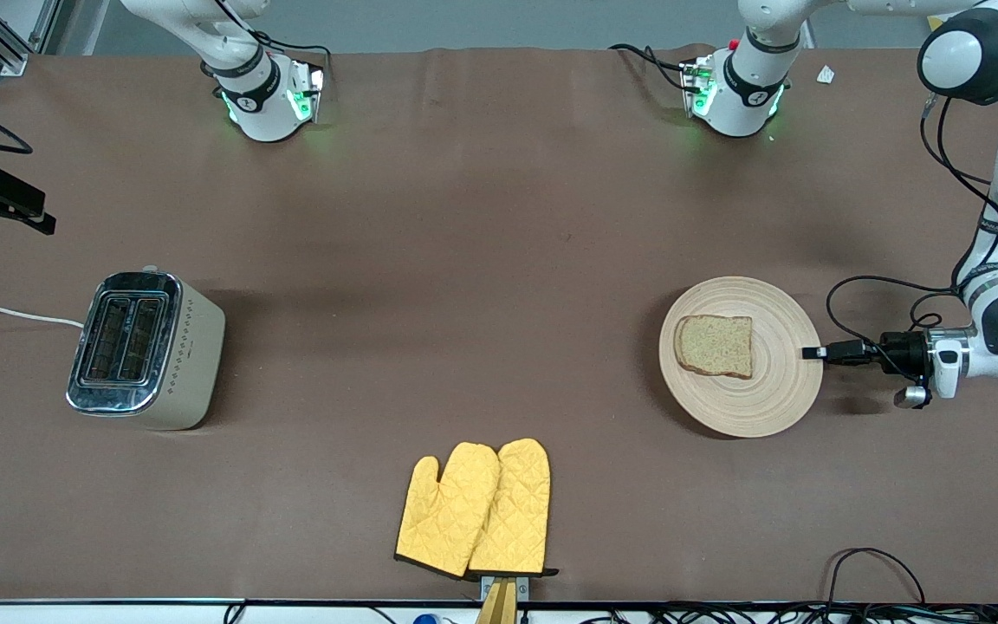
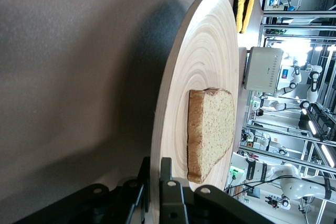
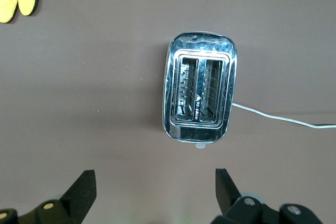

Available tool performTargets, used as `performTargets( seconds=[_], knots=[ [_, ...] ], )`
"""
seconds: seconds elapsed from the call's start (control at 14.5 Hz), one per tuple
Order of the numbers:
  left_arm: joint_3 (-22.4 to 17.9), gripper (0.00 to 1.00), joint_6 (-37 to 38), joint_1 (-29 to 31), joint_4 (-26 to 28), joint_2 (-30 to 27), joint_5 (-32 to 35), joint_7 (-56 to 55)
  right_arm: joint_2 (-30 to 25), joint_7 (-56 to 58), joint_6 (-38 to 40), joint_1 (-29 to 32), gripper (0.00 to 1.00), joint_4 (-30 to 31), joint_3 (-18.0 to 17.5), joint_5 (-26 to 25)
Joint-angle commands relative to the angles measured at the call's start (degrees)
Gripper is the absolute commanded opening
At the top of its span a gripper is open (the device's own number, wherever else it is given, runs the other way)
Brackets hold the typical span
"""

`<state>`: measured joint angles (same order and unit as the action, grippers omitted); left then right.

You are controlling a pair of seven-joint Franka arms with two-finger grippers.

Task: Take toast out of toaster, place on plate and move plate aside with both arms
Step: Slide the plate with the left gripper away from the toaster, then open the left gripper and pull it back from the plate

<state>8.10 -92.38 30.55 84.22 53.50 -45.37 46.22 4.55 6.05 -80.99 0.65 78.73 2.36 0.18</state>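
The toast (image 1: 714, 345) lies flat on the round pale wooden plate (image 1: 750, 399), toward the left arm's end of the table. My left gripper (image 1: 811, 353) lies level at the plate's edge, shut on the rim. In the left wrist view its jaws (image 2: 156, 163) pinch the rim of the plate (image 2: 205, 61), one above and one below, with the toast (image 2: 211, 129) just past them. My right gripper (image 3: 155, 178) is open and empty, high over the table beside the toaster (image 3: 199, 94).
The steel-topped toaster (image 1: 145, 349) stands toward the right arm's end, both slots empty, its white cord (image 1: 5, 314) running off the table edge. A pair of yellow oven mitts (image 1: 477, 510) lies near the front edge. Black cables (image 1: 854, 295) loop by the left wrist.
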Motion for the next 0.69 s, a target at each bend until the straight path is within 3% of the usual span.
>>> performTargets(
  seconds=[0.0, 0.07, 0.21, 0.41, 0.62],
  knots=[
    [0.2, 0.39, 2.5, 0.6, -1.3, -0.5, -0.9, 0.4, -1.1, 0.5, -0.8, 0.7, 1.0, 1.7, 1.0, 0.0],
    [0.2, 0.99, 2.5, 1.1, -1.3, -0.6, -0.9, 0.4, -1.0, 0.5, -0.9, 0.7, 1.0, 1.6, 1.1, -0.1],
    [-0.3, 1.0, 2.7, 1.2, -3.6, -1.0, 1.0, 0.1, -1.0, 0.5, -0.9, 0.7, 1.0, 1.6, 1.0, 0.0],
    [-0.3, 1.0, 2.7, 1.0, -10.2, -2.9, 12.2, -0.9, -1.0, 0.5, -0.8, 0.7, 1.0, 1.6, 1.1, 0.0],
    [0.4, 1.0, 2.1, -2.1, -14.3, -8.7, 24.3, -3.7, -1.0, 0.5, -0.8, 0.7, 1.0, 1.6, 1.1, 0.0]
  ],
)
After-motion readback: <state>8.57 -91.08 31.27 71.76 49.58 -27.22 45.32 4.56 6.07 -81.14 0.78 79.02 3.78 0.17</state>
